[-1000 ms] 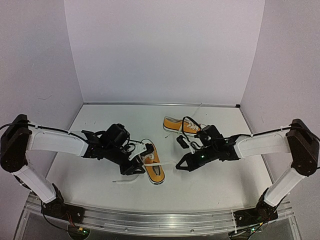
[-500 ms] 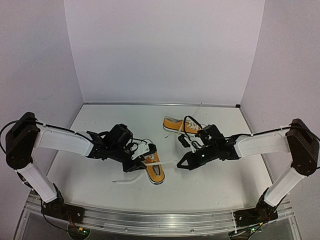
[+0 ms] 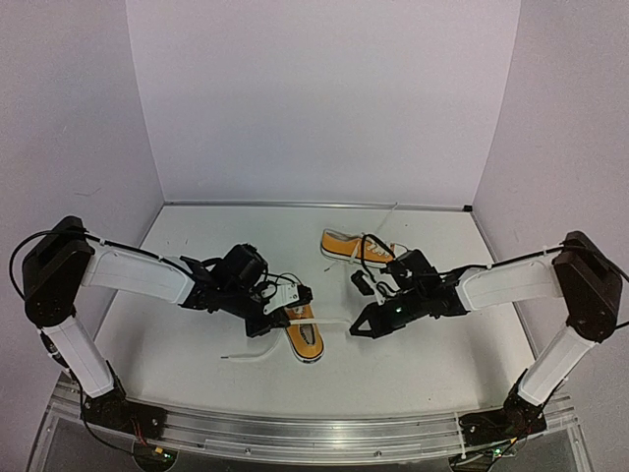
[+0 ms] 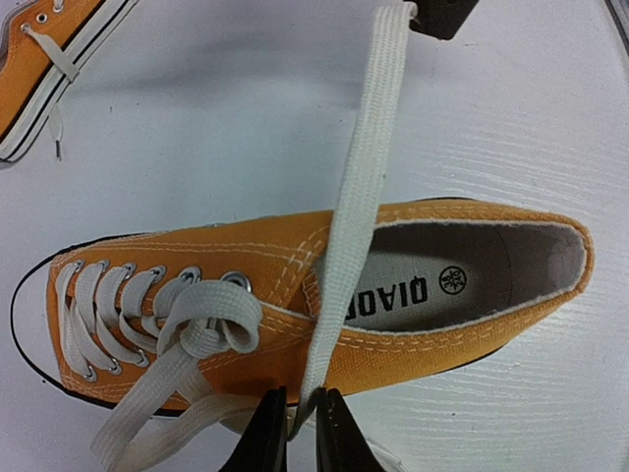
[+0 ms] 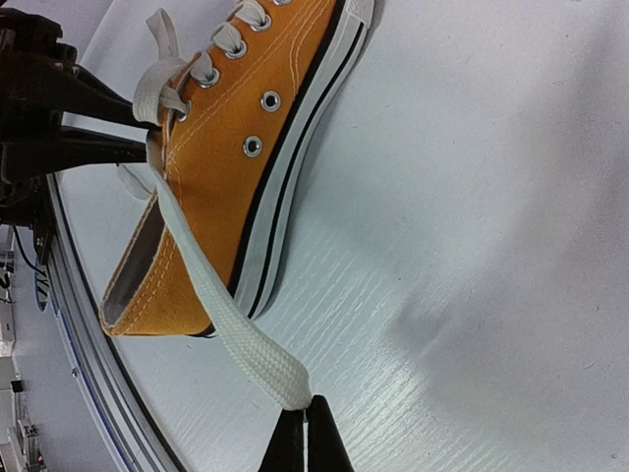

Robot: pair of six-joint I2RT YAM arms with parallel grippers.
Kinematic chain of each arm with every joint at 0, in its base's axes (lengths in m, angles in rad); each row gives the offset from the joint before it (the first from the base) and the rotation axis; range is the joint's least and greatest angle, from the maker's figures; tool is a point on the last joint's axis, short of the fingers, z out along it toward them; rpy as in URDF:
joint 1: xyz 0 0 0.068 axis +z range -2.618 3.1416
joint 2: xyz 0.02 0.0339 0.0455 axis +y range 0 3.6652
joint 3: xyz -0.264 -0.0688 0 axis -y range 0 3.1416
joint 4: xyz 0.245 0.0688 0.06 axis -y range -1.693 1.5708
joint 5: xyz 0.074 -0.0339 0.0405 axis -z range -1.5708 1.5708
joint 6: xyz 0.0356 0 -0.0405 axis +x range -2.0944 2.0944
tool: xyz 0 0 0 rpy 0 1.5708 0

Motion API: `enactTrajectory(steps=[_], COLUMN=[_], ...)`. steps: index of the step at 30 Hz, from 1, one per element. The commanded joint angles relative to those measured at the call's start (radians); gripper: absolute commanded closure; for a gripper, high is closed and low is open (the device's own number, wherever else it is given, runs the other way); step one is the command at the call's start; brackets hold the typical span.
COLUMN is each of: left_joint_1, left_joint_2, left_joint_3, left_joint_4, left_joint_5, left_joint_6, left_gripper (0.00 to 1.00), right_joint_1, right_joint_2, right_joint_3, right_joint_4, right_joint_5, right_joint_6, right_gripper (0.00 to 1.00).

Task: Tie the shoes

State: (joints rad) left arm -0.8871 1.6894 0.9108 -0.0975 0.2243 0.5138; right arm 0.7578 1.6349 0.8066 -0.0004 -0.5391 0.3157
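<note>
One orange-yellow shoe (image 3: 305, 337) lies on the table between my grippers, toe toward the back; it fills the left wrist view (image 4: 295, 295) and shows in the right wrist view (image 5: 226, 167). One white lace (image 3: 324, 322) is stretched taut across its opening (image 4: 359, 197). My left gripper (image 3: 293, 317) (image 4: 303, 418) is shut on that lace at the shoe's side. My right gripper (image 3: 355, 329) (image 5: 307, 423) is shut on the lace's flat end (image 5: 265, 364). A small lace loop (image 4: 211, 320) sits at the top eyelets. The second shoe (image 3: 354, 248) lies farther back.
A loose lace end (image 3: 246, 352) trails on the white table left of the near shoe. The second shoe's edge shows in the left wrist view (image 4: 49, 59). Pale walls close the table on three sides. A metal rail (image 3: 295, 428) runs along the near edge.
</note>
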Motion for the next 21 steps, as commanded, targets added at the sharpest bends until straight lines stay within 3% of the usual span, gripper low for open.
enactTrajectory(steps=[1, 4, 9, 12, 15, 21], left_joint_1=[0.003, 0.004, 0.003, 0.003, 0.004, 0.004], left_joint_2=[-0.018, -0.049, -0.069, -0.066, -0.061, -0.066], left_joint_3=[0.038, 0.028, 0.026, 0.025, 0.021, 0.013], left_joint_4=[0.012, 0.022, 0.018, 0.013, 0.021, 0.037], left_joint_5=[0.036, 0.049, 0.059, 0.06, 0.063, 0.057], left_joint_6=[0.012, 0.005, 0.005, 0.006, 0.005, 0.003], left_gripper=[0.91, 0.98, 1.0, 1.0, 1.0, 1.0], right_joint_1=[-0.003, -0.003, -0.003, -0.003, -0.003, -0.003], right_joint_2=[0.025, 0.029, -0.003, -0.015, 0.006, 0.139], right_joint_3=[-0.004, 0.007, 0.076, 0.143, 0.218, 0.377], right_joint_4=[0.014, 0.007, -0.026, -0.044, -0.049, -0.058], right_joint_5=[0.003, -0.005, -0.013, -0.016, -0.022, -0.051], right_joint_6=[-0.002, -0.009, -0.02, -0.024, -0.02, 0.0], right_gripper=[0.98, 0.93, 0.6, 0.47, 0.47, 0.63])
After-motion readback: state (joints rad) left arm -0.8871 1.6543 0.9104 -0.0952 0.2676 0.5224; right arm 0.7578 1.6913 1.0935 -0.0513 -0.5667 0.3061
